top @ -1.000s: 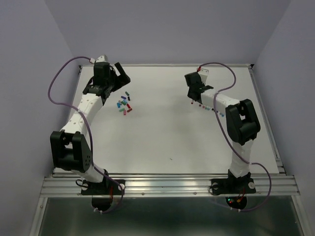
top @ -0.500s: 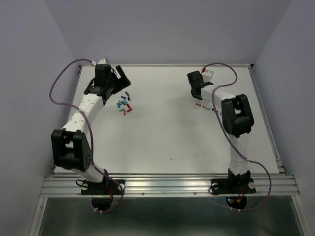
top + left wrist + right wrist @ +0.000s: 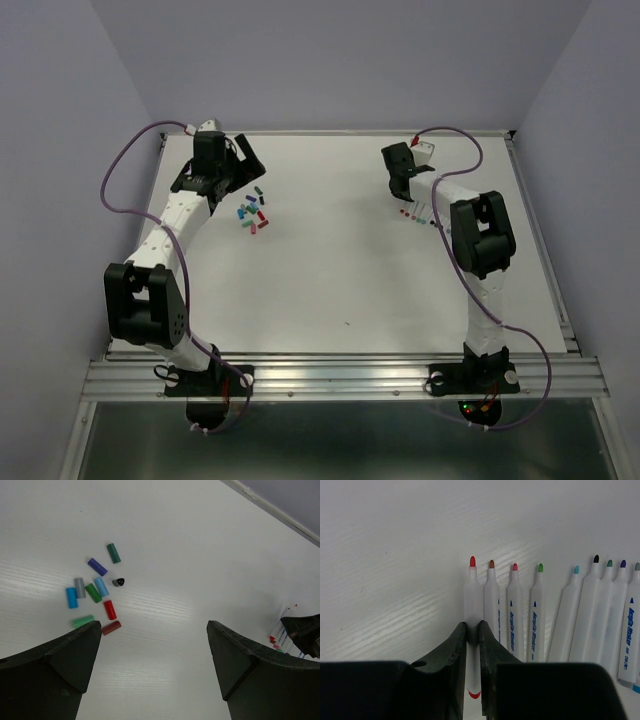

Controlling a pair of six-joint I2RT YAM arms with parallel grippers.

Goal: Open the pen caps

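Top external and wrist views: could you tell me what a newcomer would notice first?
The right end effector pinches a red-tipped pen at one end of a row of uncapped pens. Across the table, loose coloured caps lie clustered near the open left end effector.

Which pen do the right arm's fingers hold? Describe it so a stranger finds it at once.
On the white table, find the row of uncapped pens at the far right. The red-tipped pen is at the row's left end in the right wrist view; the neighbouring pen has a brown tip.
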